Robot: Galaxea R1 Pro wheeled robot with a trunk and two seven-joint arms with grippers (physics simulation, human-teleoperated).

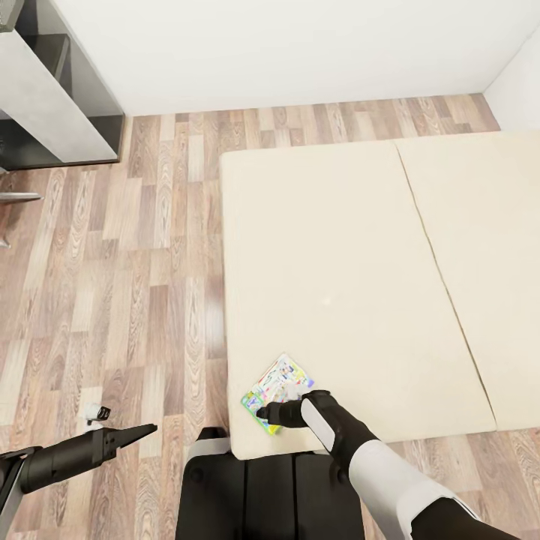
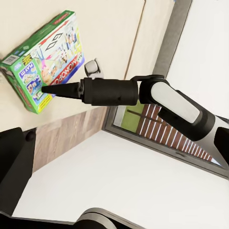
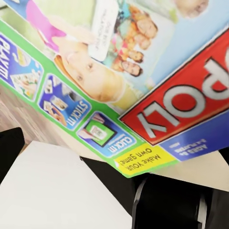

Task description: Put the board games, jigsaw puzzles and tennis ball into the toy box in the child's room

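Wood floor runs past the bed (image 1: 337, 262), and the beige mattress has one toy on it. That toy is the white-and-green board game (image 1: 276, 391). It lies flat near the corner of the bed closest to me, low in the head view, just above my trunk.

My right gripper (image 1: 264, 412) is the near one. It sits right at the game's close edge, and the box spreads away from it toward about 1 o'clock. The box's long side also points that way, up and to the right across the bed. So I think I must reach forward and a bit right to get more of the box between the fingers. From the left wrist view the right gripper's tip (image 2: 52, 89) looks like one dark point laid over the game (image 2: 45, 59), but the fingers are wide open. I can't tell if they touch the box edge. The right wrist view shows the game's lid (image 3: 143, 71) very close up.

My left gripper (image 1: 146, 430) hangs over the floor at about 9 o'clock from the game, well apart from it. Its fingers are wide open, with nothing in them.
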